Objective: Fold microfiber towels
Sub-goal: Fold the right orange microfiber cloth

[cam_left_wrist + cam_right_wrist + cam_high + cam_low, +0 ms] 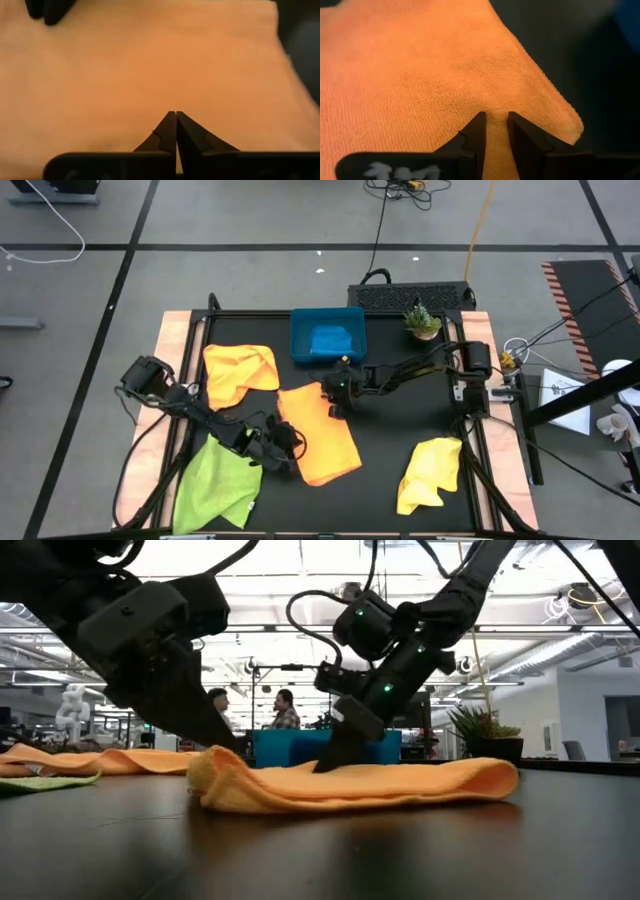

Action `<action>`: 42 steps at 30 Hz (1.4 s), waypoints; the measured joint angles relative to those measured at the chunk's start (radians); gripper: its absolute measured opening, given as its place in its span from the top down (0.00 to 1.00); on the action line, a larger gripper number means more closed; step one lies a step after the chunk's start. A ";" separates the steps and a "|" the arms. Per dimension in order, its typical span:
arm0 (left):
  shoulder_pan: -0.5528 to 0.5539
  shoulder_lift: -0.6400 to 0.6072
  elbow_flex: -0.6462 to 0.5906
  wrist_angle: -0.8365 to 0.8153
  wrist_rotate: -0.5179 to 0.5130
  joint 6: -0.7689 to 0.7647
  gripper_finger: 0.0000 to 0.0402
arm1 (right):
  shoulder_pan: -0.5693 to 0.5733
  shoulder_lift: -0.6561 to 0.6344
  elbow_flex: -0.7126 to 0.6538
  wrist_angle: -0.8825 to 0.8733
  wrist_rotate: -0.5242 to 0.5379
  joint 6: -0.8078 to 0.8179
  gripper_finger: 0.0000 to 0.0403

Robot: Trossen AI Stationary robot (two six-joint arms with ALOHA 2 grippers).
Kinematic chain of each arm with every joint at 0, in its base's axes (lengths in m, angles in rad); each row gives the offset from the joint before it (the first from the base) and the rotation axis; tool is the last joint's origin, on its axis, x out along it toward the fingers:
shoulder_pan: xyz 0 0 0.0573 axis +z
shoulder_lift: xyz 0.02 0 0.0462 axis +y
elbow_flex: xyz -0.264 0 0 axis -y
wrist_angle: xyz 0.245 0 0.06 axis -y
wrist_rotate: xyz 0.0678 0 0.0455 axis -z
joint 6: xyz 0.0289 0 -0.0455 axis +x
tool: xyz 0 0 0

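Observation:
An orange microfiber towel (322,436) lies in a flat folded layer in the middle of the table, and it also shows in the low view (360,785). My left gripper (288,444) is shut at the towel's left edge, its tips over the cloth (176,115). My right gripper (336,404) points down at the towel's far edge, its fingers closed to a narrow gap with cloth between them (494,119). A yellow-orange towel (240,372), a lime green towel (215,485) and a yellow towel (432,475) lie loose around it. My left gripper's shut fingertips (170,122) meet the orange towel's top face (175,95) near its left folded edge (205,775), slanting down from the table's left. Whether any cloth is caught between them I cannot tell. The towel lies flat on the table. My right gripper pinches a small ridge of the orange towel (495,107) between its two fingertips, close to the towel's far corner (572,127). The fingers come from above, pointing down. One layer or several, I cannot tell. The towel lies on the table.
A blue tray (300,350) holding a blue cloth (330,340) stands at the far middle, and a small potted plant (422,322) stands to its right. Two people stand in the room beyond the table (250,710). Bare black tabletop (400,420) shows right of the orange towel.

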 joint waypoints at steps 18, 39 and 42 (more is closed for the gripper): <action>-0.070 0.000 0.012 0.105 0.000 0.091 0.81 | 0.146 -0.338 -0.183 -0.009 0.087 0.168 0.82; -0.135 0.190 0.416 -0.435 -0.075 -0.084 0.78 | 0.400 -0.147 -0.276 0.306 0.063 0.299 0.82; -0.144 0.189 0.428 -0.423 -0.062 -0.102 0.78 | 0.400 -0.148 -0.276 0.306 0.062 0.299 0.82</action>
